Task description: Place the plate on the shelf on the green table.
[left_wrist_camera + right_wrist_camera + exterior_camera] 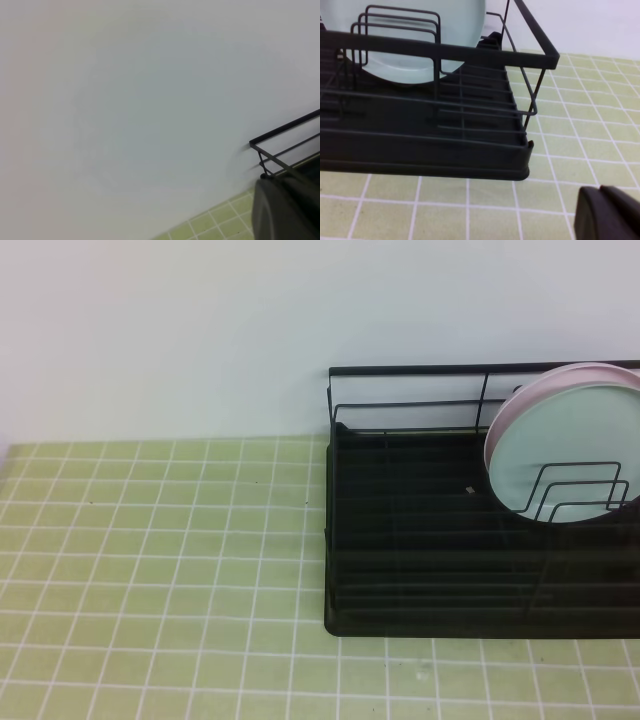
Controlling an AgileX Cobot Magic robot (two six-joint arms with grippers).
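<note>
The pale blue-green plate [545, 455] stands upright in the bent wire dividers at the right end of the black wire shelf [400, 540], which rests on the green table [150, 540]. It also shows in the right wrist view [460, 30], behind the dividers. Neither gripper shows in the exterior high view. Only a dark piece of the left gripper [285, 210] and of the right gripper [607, 215] shows at the lower right corner of each wrist view. Both are apart from the shelf, and their jaws are hidden.
A pale pink plate [560, 377] stands right behind the blue-green one in the shelf. A plain white wall [200, 330] rises behind the table. The shelf's top rail [285, 131] shows in the left wrist view, above table tiles [215, 220].
</note>
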